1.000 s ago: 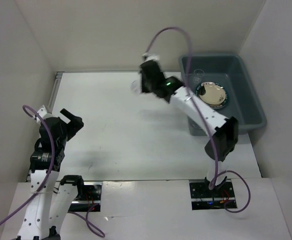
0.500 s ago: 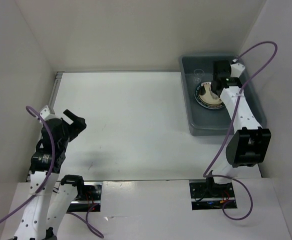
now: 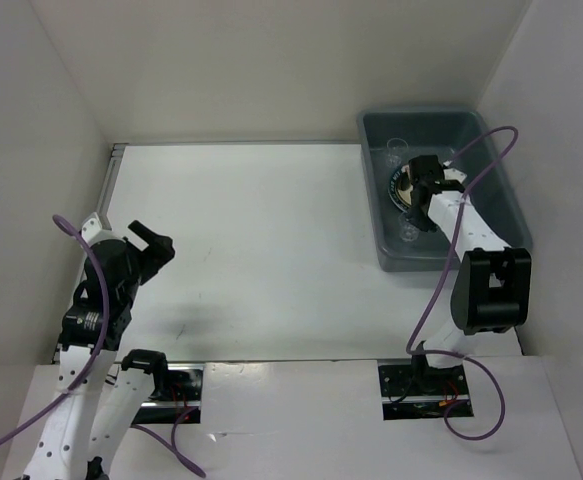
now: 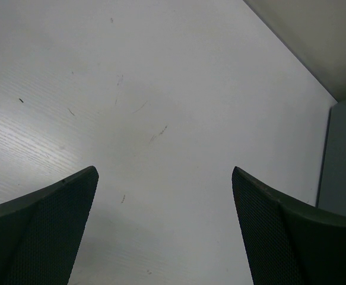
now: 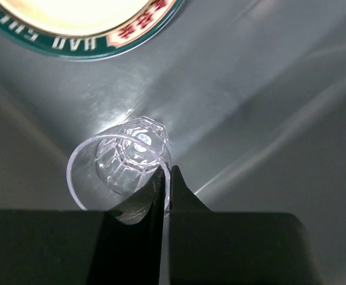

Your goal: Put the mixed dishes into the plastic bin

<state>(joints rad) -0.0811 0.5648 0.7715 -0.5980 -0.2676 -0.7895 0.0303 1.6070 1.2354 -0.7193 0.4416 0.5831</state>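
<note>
White letters on the teal rim of the plate [image 5: 78,48] read roughly "HAO"; adjoining red marks are illegible

**Grey-blue, teal and cream in the tub**

We're looking at the plastic bin [image 3: 501,200], grey-blue all over, with pale glints across its floor. Inside we've got a plate [image 5: 83,27]: cream centre, teal rim, red lettering on the band. The clear cup [image 5: 122,163] is colourless and see-through. The right end effector [image 5: 165,178] reads black, the left end effector [image 4: 164,231] dark with fine mesh patterning. The surface [image 3: 271,230] is white, faintly grained.

Lab test cell: white table [image 3: 271,250] walled by plain panels [image 3: 271,70]
</note>
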